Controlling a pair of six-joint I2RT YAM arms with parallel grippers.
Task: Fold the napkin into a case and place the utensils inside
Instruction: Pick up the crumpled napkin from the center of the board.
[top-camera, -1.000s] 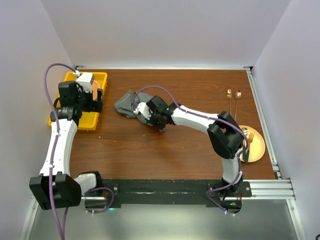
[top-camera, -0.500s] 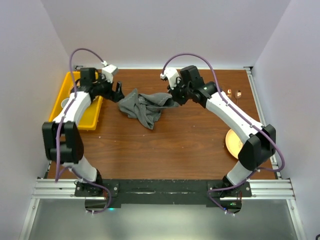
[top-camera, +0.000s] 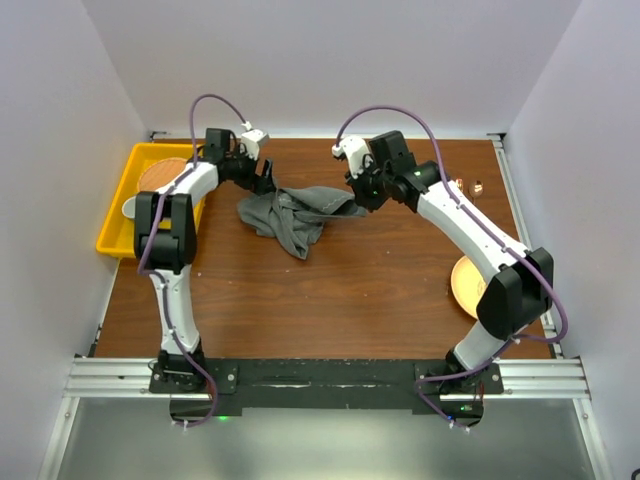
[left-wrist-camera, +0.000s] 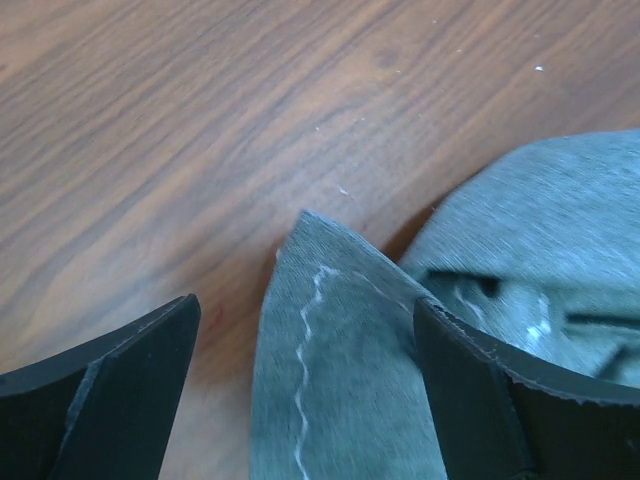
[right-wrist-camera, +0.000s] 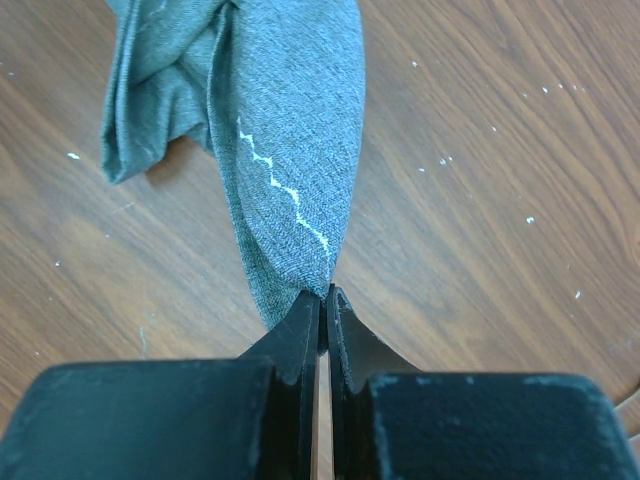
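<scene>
Between the right jaws, pressed tight together: one hemmed corner of the dark grey square fabric napkin (right-wrist-camera: 290, 130), pinched at its very tip and drawn out into a narrow tongue. Beyond that tongue, bunched and creased on the brown wooden bench (top-camera: 380, 290), not spread flat, no case formed yet. Between the left jaws, spread wide and straddling it: another pointed corner, pale zigzag stitching down its face, lying flat on the wood. Hard to tell whether touched on the right-hand side. Well off to the right of the right jaws, toward the far edge: the slender copper-coloured metal utensils (top-camera: 467, 187), untouched. Nearer the arm bases than those, a round yellow-orange plate (top-camera: 470, 285). Left of the left jaws, a yellow plastic tray (top-camera: 120, 215).

Handling, by judgement: light and limp, no stiffness at all. Likely to sag, double over and drag in folds rather than move as a sheet. Neither fragile nor slippery, with a woven face grippy enough for a shallow pinch. Best taken at the corners, on the stitched hem, probably thicker there and less apt to slip out. Advisable next: close the left jaws low on the corner between them, then draw away from the right jaws to stretch one edge. Risk: catching a mere sliver of hem, or an extra layer underneath.
</scene>
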